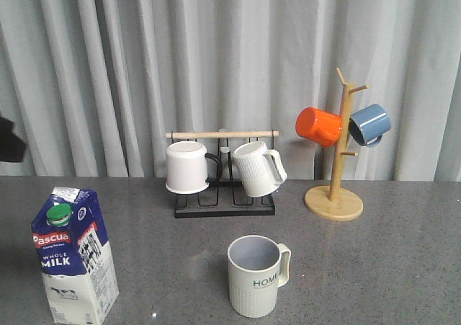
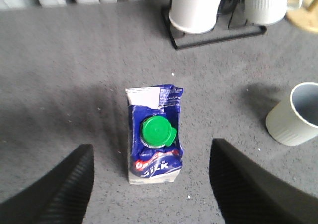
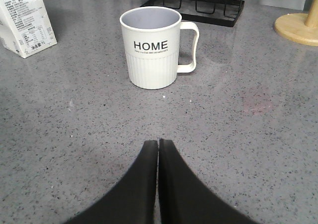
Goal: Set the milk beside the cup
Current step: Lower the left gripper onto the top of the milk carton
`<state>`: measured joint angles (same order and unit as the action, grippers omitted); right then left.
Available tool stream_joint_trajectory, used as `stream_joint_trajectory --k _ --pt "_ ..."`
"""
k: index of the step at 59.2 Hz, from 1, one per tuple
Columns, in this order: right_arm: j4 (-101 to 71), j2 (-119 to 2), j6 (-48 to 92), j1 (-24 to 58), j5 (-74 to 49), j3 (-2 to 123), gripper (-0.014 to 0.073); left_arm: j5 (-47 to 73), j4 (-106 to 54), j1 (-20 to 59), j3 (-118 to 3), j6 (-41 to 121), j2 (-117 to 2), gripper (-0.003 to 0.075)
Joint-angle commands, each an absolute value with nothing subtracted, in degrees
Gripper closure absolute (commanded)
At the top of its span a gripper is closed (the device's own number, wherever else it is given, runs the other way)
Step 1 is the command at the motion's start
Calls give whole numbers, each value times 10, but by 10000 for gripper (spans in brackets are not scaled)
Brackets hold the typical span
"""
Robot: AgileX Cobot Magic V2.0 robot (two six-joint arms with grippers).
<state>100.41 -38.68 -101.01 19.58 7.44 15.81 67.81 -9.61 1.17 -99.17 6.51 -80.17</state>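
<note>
The milk [image 1: 72, 256] is a blue-and-white carton with a green cap, standing upright at the table's front left. From above, the left wrist view shows the milk [image 2: 155, 139] between the wide-apart fingers of my left gripper [image 2: 151, 149], which is open and well above it, touching nothing. The cup [image 1: 256, 274], cream and ribbed with "HOME" lettering, stands at the front centre, well to the right of the carton. My right gripper [image 3: 158, 142] is shut and empty, low over the table, with the cup [image 3: 151, 47] ahead of it and the milk [image 3: 22, 20] off to one side. The cup [image 2: 293, 117] also appears in the left wrist view.
A black rack [image 1: 225, 208] at the back centre holds a white mug [image 1: 187, 166] and a white ribbed mug [image 1: 256, 168]. A wooden mug tree [image 1: 334, 201] at the back right carries an orange mug [image 1: 318, 126] and a blue mug [image 1: 370, 124]. Grey curtains hang behind.
</note>
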Motion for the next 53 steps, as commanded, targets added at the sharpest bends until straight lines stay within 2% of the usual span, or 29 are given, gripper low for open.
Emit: stream_joint_trajectory --k 1,20,53 --pt "1024 -389 -1004 195 64 173 600 672 -117 12 -1031 66 -834 239" --pt "1024 -389 -1004 195 63 173 600 687 -168 12 -1033 83 -913 239" --pt "1024 -389 -1004 195 61 173 600 679 -161 12 -1034 92 -928 237"
